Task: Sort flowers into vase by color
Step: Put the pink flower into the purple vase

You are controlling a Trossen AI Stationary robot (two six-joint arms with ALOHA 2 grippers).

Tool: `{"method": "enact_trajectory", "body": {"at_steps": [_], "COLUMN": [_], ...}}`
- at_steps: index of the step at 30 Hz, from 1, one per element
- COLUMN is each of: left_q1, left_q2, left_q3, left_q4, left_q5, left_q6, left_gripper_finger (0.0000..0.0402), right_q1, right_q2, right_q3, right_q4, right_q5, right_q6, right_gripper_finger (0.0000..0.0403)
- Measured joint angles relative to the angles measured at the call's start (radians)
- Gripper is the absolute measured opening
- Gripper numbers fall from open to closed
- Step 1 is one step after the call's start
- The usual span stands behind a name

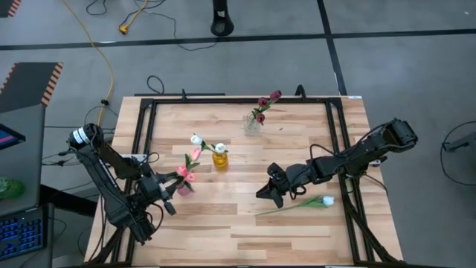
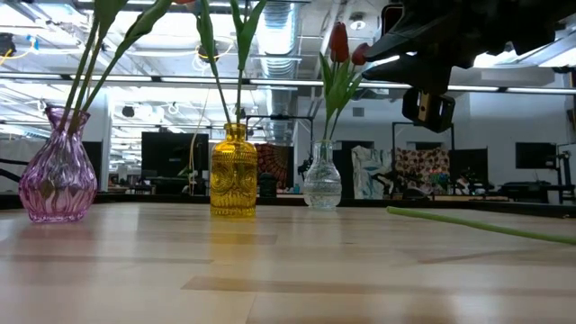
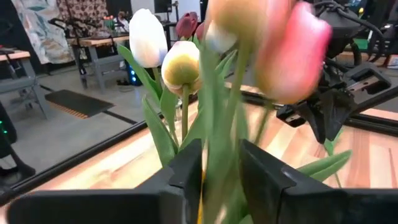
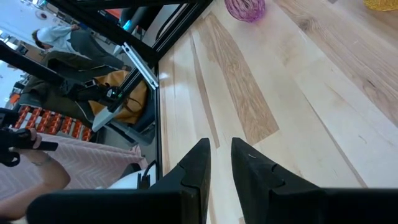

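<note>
pink tulips (image 1: 189, 168) stand in your purple vase (image 1: 184, 186), your left gripper (image 1: 168, 191) slightly apart around their stems, your right gripper (image 1: 269, 192) narrow, empty, near the white tulip (image 1: 327, 200).

You have a light wooden table (image 1: 245, 223) edged by a black metal frame (image 1: 145, 126), standing on a grey floor with dark tape lines. A yellow cable (image 1: 100, 45) trails across the floor beyond it, near a hazard-striped mat (image 1: 30, 82), and a person in pink (image 4: 50, 168) stands beside the table.
</note>
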Motion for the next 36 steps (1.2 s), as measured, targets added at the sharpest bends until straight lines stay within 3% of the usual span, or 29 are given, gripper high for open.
{"method": "enact_trajectory", "body": {"at_steps": [11, 24, 31, 36], "left_q1": [-0.007, -0.063, -0.089, -0.112], "left_q2": [0.0, 0.0, 0.0, 0.0], "left_q3": [0.0, 0.097, 0.17, 0.201], "left_q4": [-0.001, -0.008, -0.01, -0.011], "left_q5": [0.137, 0.14, 0.182, 0.179], "left_q6": [0.095, 0.276, 0.374, 0.409], "left_gripper_finger": [0.0161, 0.0161, 0.0161, 0.0161], "right_q1": [0.0, 0.0, 0.004, 0.023], "right_q2": [0.0, 0.0, 0.0, 0.0], "right_q3": [0.0, 0.0, 0.0, 0.0], "right_q4": [0.0, 0.0, -0.002, -0.001], "right_q5": [0.0, -0.003, -0.084, -0.085], "right_q6": [0.0, 0.04, 0.102, 0.115], "right_gripper_finger": [0.0093, 0.0093, 0.0093, 0.0093]}}
